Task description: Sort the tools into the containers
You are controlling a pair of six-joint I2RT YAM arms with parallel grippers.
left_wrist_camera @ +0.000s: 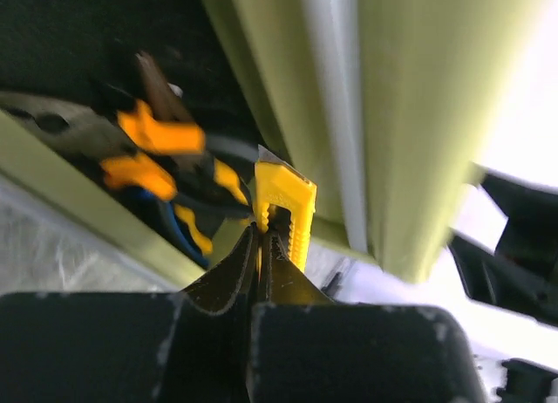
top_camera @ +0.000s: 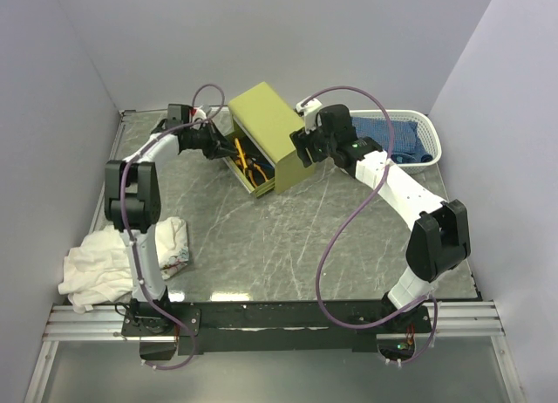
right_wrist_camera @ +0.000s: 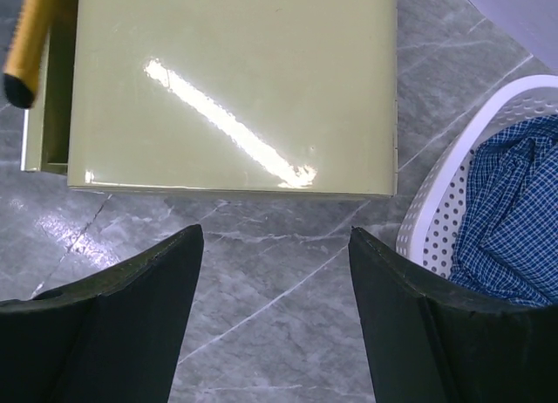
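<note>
The left hand [left_wrist_camera: 264,242] is seen closed tight at the open drawer [top_camera: 261,191] of the olive cabinet [top_camera: 266,124], its tips at the yellow utility knife [left_wrist_camera: 284,198]; whether the knife is gripped cannot be told. Orange-handled pliers [left_wrist_camera: 157,140] are seen inside the drawer. The right hand [right_wrist_camera: 275,237] is held wide open over the surface [right_wrist_camera: 288,324], just beside the cabinet

Cabinet [top_camera: 266,124] is olive, knife [left_wrist_camera: 283,194] yellow, cloth [right_wrist_camera: 514,202] blue-checked, table [top_camera: 288,237] grey-veined.

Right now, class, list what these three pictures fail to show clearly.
Drawer tools: blurred in left wrist view, tiny from above.
Yellow knife: cut off by right wrist view's top edge.
Whether left fingers grip the yellow knife: they cover the contact.
</note>
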